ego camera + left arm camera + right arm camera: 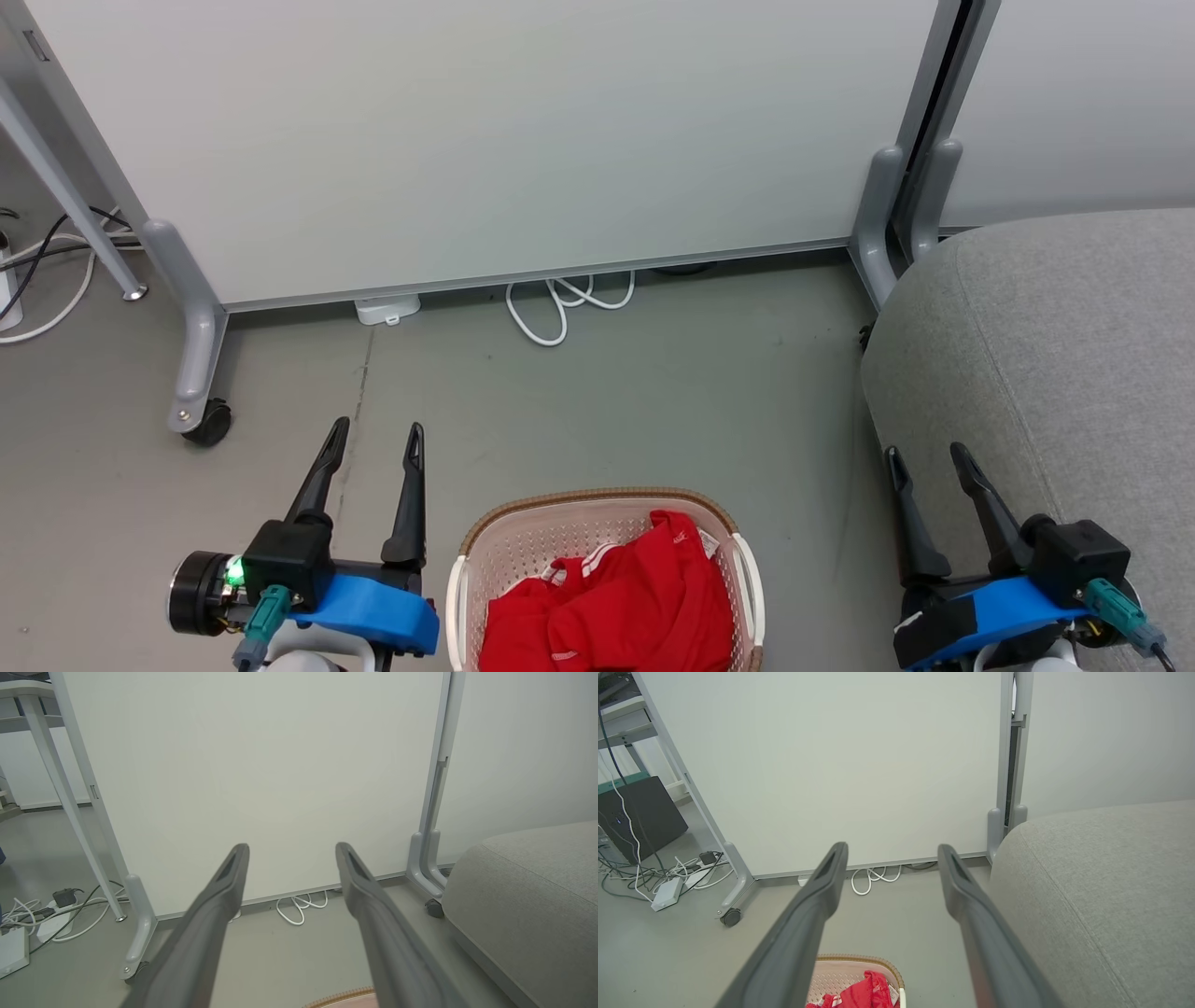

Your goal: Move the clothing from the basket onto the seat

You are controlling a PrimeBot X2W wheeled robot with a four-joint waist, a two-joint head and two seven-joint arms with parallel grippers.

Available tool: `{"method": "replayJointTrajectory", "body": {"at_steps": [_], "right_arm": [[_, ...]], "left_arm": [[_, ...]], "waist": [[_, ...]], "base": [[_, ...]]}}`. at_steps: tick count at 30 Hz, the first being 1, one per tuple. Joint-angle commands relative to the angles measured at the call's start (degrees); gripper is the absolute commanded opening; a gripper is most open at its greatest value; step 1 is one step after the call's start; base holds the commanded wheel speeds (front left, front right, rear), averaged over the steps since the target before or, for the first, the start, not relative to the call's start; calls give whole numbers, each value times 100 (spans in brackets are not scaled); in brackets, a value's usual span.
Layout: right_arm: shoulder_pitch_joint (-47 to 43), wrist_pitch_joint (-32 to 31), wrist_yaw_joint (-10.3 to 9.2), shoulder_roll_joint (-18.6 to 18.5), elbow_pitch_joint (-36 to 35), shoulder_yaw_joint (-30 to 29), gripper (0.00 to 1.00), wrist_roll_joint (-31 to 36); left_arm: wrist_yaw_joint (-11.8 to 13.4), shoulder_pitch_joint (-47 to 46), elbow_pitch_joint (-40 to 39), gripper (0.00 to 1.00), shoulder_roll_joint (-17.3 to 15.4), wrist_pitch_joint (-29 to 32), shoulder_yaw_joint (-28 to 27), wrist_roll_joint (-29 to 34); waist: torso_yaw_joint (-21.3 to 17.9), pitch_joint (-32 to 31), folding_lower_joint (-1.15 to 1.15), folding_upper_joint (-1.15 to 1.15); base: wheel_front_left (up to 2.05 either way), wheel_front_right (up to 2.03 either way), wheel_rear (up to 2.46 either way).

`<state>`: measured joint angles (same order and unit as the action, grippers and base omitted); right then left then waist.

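Observation:
The red clothing (pixel 611 602) with white stripes lies crumpled inside the cream basket (pixel 504 541), which stands on the floor at the bottom centre of the head view. Its red fabric (pixel 864 994) and the basket (pixel 836 973) also peek in at the bottom of the right wrist view. The grey seat (pixel 1055 355) fills the right side. My left gripper (pixel 376 439) hovers open left of the basket, holding nothing. My right gripper (pixel 927 455) is open in front of the seat's edge, to the right of the basket, also holding nothing.
A white partition panel (pixel 485 140) on grey wheeled legs (pixel 191 373) stands behind the basket. A coiled white cable (pixel 560 303) lies at its foot, and more cables and a power strip (pixel 51 919) lie at the far left. Bare grey floor (pixel 653 401) separates basket and panel.

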<state>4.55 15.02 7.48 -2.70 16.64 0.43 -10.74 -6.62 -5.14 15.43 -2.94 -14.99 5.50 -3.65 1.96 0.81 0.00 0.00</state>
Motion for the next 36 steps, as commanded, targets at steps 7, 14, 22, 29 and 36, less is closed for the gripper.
{"method": "replayJointTrajectory", "body": {"at_steps": [7,14,22,29,36], "right_arm": [[124,24,3,-34,-66,23,100,-48],[410,22,3,-33,-160,68,100,19],[848,21,3,-31,-333,127,100,11],[1277,21,3,-30,-452,168,100,-39],[1671,21,3,-30,-571,279,100,-146]], "left_arm": [[-58,-319,169,100,0,-30,148,93],[-95,-853,446,100,-177,-29,462,118],[-87,-1685,974,100,-536,-29,1279,-120],[-87,-2431,1636,100,-828,-29,2167,-429],[-88,-3073,2377,100,-1059,-29,2890,-728]], "waist": [[-55,115,0,0],[-256,591,0,0],[-523,1409,0,0],[-715,2140,0,0],[-899,2713,0,0]], "base": [[0,0,0],[0,0,0],[0,0,0],[0,0,0],[0,0,0]]}}
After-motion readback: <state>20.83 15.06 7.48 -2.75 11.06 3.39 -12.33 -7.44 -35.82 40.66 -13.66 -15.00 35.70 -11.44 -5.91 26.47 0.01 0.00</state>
